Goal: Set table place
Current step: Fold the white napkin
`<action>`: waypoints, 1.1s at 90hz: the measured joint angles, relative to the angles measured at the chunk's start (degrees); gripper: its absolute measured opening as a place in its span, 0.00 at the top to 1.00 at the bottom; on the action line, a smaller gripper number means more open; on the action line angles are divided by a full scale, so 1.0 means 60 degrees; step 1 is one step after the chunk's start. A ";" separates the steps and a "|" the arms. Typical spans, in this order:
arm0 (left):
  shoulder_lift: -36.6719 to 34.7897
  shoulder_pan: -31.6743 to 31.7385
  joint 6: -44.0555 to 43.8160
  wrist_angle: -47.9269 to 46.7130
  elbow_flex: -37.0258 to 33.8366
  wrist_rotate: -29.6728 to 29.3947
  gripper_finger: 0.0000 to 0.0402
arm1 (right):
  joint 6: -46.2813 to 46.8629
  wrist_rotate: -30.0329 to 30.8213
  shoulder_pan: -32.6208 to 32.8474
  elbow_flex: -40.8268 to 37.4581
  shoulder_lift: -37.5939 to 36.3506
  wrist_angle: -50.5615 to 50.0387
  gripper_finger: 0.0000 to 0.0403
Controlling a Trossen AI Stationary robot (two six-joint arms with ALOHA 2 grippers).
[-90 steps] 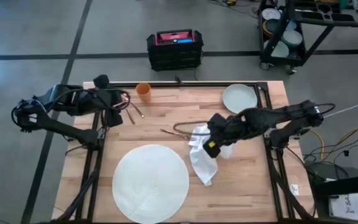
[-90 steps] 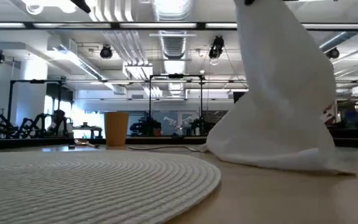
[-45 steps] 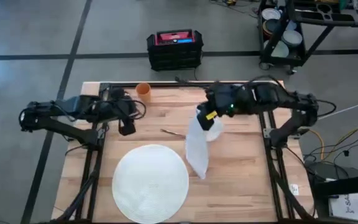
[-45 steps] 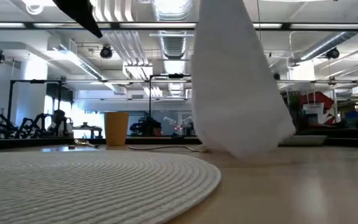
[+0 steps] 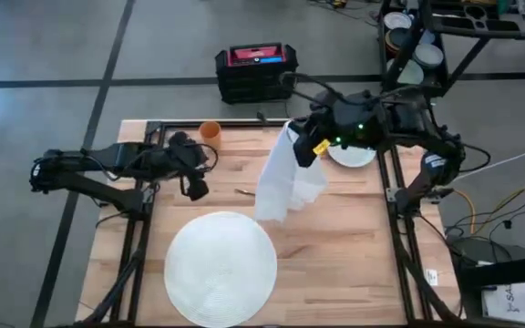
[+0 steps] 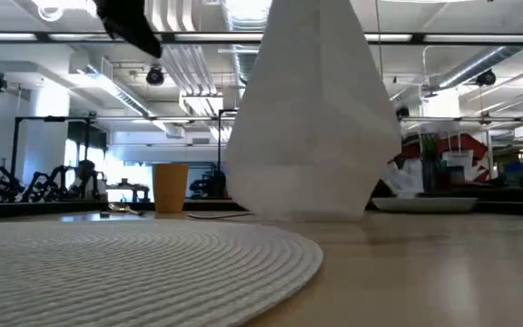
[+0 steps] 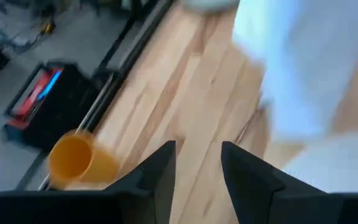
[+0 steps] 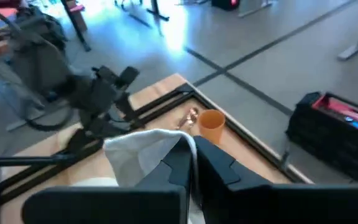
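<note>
A white cloth napkin (image 5: 279, 180) hangs over the table's middle, with my right gripper (image 5: 304, 149) shut on its top. In the low view the napkin (image 6: 307, 118) ends near the wood; I cannot tell whether it touches. The round white mat (image 5: 221, 266) lies at the near middle. The pale plate (image 5: 355, 157) sits at the far right, partly under my right arm. My left gripper (image 5: 196, 188) hovers open at the left, between the orange cup (image 5: 210, 131) and the mat. Its wrist view shows an empty gap at the left gripper (image 7: 197, 174). My right gripper pinches a bunched top part of the napkin (image 8: 157, 146) between its two shut fingers (image 8: 185, 163). One layer or several, I cannot tell. The cloth hangs slack below the fingers, spreading wider toward its lower edge (image 6: 298, 214).
A thin piece of cutlery (image 5: 246, 192) lies on the wood left of the napkin. The black frame rail (image 5: 244, 123) runs along the far edge. Bare wood (image 5: 354, 246) lies right of the mat. A black crate (image 5: 256, 71) stands on the floor beyond.
My right gripper has risen and gone toward the table's far edge and a little left, still shut on the napkin. The napkin, which lay partly on the wood, now hangs below it. My left gripper has moved toward the table's right and near side.
</note>
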 joint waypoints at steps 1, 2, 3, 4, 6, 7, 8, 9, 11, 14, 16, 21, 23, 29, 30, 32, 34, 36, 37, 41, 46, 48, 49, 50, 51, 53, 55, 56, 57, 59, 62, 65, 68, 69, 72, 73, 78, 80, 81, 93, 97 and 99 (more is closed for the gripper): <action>0.0000 -0.0008 -0.0030 0.0195 0.0000 0.0048 0.72 | -0.0017 0.0000 -0.0031 -0.0003 0.0000 -0.0001 1.00; 0.0000 -0.0014 -0.0055 0.0387 0.0000 0.0097 0.72 | -0.0040 0.0000 -0.0063 -0.0005 0.0000 -0.0001 1.00; 0.0000 -0.0018 -0.0068 0.0573 0.0000 0.0146 0.72 | -0.0069 0.0000 -0.0095 -0.0005 0.0000 0.0002 1.00; 0.0000 -0.0024 -0.0083 0.0736 0.0000 0.0185 0.71 | -0.0110 0.0000 -0.0124 -0.0005 0.0000 0.0009 1.00; 0.0001 -0.0032 -0.0108 0.1010 0.0000 0.0239 0.71 | -0.0181 0.0000 -0.0186 -0.0005 0.0000 0.0022 1.00; 0.0004 -0.0037 -0.0117 0.1137 0.0000 0.0270 0.71 | -0.0213 0.0000 -0.0220 -0.0005 0.0003 0.0027 1.00; 0.0010 -0.0044 -0.0123 0.1263 0.0000 0.0314 0.71 | -0.0249 0.0001 -0.0253 -0.0005 0.0011 0.0033 1.00; 0.0013 -0.0053 -0.0145 0.1389 0.0000 0.0343 0.71 | -0.0292 0.0006 -0.0287 -0.0005 0.0030 0.0045 1.00; 0.0022 -0.0075 -0.0208 0.1649 0.0000 0.0370 0.70 | -0.0380 0.0015 -0.0363 -0.0005 0.0044 0.0094 1.00; 0.0059 -0.0107 -0.0351 0.2062 0.0000 0.0368 0.69 | -0.0451 0.0015 -0.0493 -0.0002 0.0057 0.0174 1.00; 0.0095 -0.0128 -0.0428 0.2332 0.0000 0.0368 0.69 | -0.0495 0.0010 -0.0583 -0.0002 0.0067 0.0180 1.00; 0.0207 -0.0217 -0.0543 0.2826 0.0000 0.0364 0.67 | -0.0560 0.0009 -0.0782 -0.0005 0.0125 0.0239 1.00; 0.0264 -0.0265 -0.0546 0.2983 -0.0002 0.0363 0.66 | -0.0600 0.0010 -0.0850 -0.0005 0.0177 0.0333 1.00; 0.0456 -0.0412 -0.0548 0.3327 0.0000 0.0362 0.65 | -0.0637 -0.0008 -0.1062 -0.0007 0.0246 0.0455 1.00; 0.0499 -0.0435 -0.0550 0.3352 0.0000 0.0361 0.64 | -0.0649 -0.0021 -0.1096 -0.0009 0.0250 0.0444 1.00; 0.0597 -0.0480 -0.0554 0.3394 0.0000 0.0343 0.64 | -0.0648 -0.0040 -0.1162 -0.0012 0.0256 0.0446 1.00; 0.0697 -0.0524 -0.0579 0.3440 -0.0003 0.0318 0.63 | -0.0672 -0.0078 -0.1222 -0.0012 0.0267 0.0465 1.00; 0.0804 -0.0576 -0.0633 0.3497 -0.0004 0.0262 0.63 | -0.0703 -0.0091 -0.1277 -0.0012 0.0306 0.0510 1.00; 0.0868 -0.0606 -0.0672 0.3513 -0.0002 0.0229 0.63 | -0.0724 -0.0091 -0.1300 -0.0012 0.0330 0.0551 1.00; 0.1161 -0.0743 -0.0892 0.3595 0.0000 0.0095 0.62 | -0.0765 -0.0091 -0.1406 -0.0009 0.0367 0.0710 1.00; 0.1612 -0.0902 -0.1183 0.3864 -0.0004 0.0026 0.61 | -0.0809 -0.0095 -0.1570 -0.0012 0.0393 0.0663 1.00; 0.1811 -0.0968 -0.1279 0.4086 -0.0004 0.0018 0.61 | -0.0855 -0.0094 -0.1630 -0.0012 0.0418 0.0668 1.00; 0.1902 -0.0998 -0.1325 0.4207 -0.0004 0.0018 0.60 | -0.0868 -0.0092 -0.1659 -0.0012 0.0447 0.0685 1.00; 0.1990 -0.1029 -0.1366 0.4324 -0.0004 0.0020 0.60 | -0.0887 -0.0090 -0.1687 -0.0012 0.0479 0.0711 1.00; 0.2081 -0.1062 -0.1395 0.4433 -0.0004 0.0021 0.60 | -0.0914 -0.0088 -0.1712 -0.0012 0.0513 0.0748 1.00; 0.2259 -0.1128 -0.1447 0.4641 -0.0004 0.0023 0.60 | -0.0950 -0.0084 -0.1760 -0.0012 0.0552 0.0826 1.00; 0.2425 -0.1176 -0.1505 0.4875 -0.0006 0.0025 0.59 | -0.0974 -0.0084 -0.1817 -0.0012 0.0575 0.0860 1.00; 0.2517 -0.1195 -0.1539 0.5044 -0.0007 0.0024 0.59 | -0.0980 -0.0084 -0.1849 -0.0012 0.0584 0.0858 1.00; 0.2615 -0.1214 -0.1580 0.5245 -0.0007 0.0023 0.59 | -0.0983 -0.0084 -0.1893 -0.0012 0.0597 0.0836 1.00; 0.2808 -0.1249 -0.1670 0.5684 -0.0007 0.0014 0.58 | -0.0991 -0.0087 -0.1956 -0.0012 0.0622 0.0801 1.00; 0.3037 -0.1301 -0.1814 0.6332 -0.0007 -0.0113 0.58 | -0.1002 -0.0087 -0.2025 -0.0012 0.0688 0.0823 1.00; 0.3230 -0.1338 -0.1904 0.6805 -0.0005 -0.0358 0.57 | -0.1005 -0.0091 -0.2099 -0.0010 0.0756 0.0874 1.00; 0.3403 -0.1372 -0.1902 0.7097 -0.0002 -0.0742 0.57 | -0.1014 -0.0087 -0.2170 0.0001 0.0821 0.0888 1.00; 0.3465 -0.1379 -0.1901 0.7179 0.0002 -0.0889 0.57 | -0.1020 -0.0087 -0.2193 0.0002 0.0835 0.0888 1.00; 0.3631 -0.1393 -0.1876 0.7265 0.0088 -0.1352 0.57 | -0.1036 -0.0087 -0.2256 0.0002 0.0876 0.0873 1.00; 0.3676 -0.1392 -0.1857 0.7264 0.0120 -0.1474 0.57 | -0.1043 -0.0087 -0.2269 0.0002 0.0894 0.0873 1.00; 0.3822 -0.1408 -0.1792 0.6995 0.0219 -0.2091 0.57 | -0.1112 -0.0087 -0.2311 0.0002 0.1015 0.0911 1.00; 0.3855 -0.1407 -0.1789 0.6797 0.0249 -0.2324 0.57 | -0.1124 -0.0087 -0.2324 0.0002 0.1045 0.0925 1.00; 0.3872 -0.1407 -0.1790 0.6717 0.0266 -0.2440 0.57 | -0.1143 -0.0092 -0.2332 0.0002 0.1048 0.0933 1.00; 0.4061 -0.1407 -0.1676 0.6532 0.0404 -0.4230 0.58 | -0.1274 -0.0263 -0.2394 0.0013 0.1121 0.1126 1.00; 0.4140 -0.1371 -0.1474 0.6543 0.0413 -0.5018 0.57 | -0.1272 -0.0256 -0.2432 0.0024 0.1133 0.1200 1.00; 0.4190 -0.1344 -0.1385 0.6563 0.0425 -0.5410 0.57 | -0.1279 -0.0259 -0.2454 0.0024 0.1140 0.1176 1.00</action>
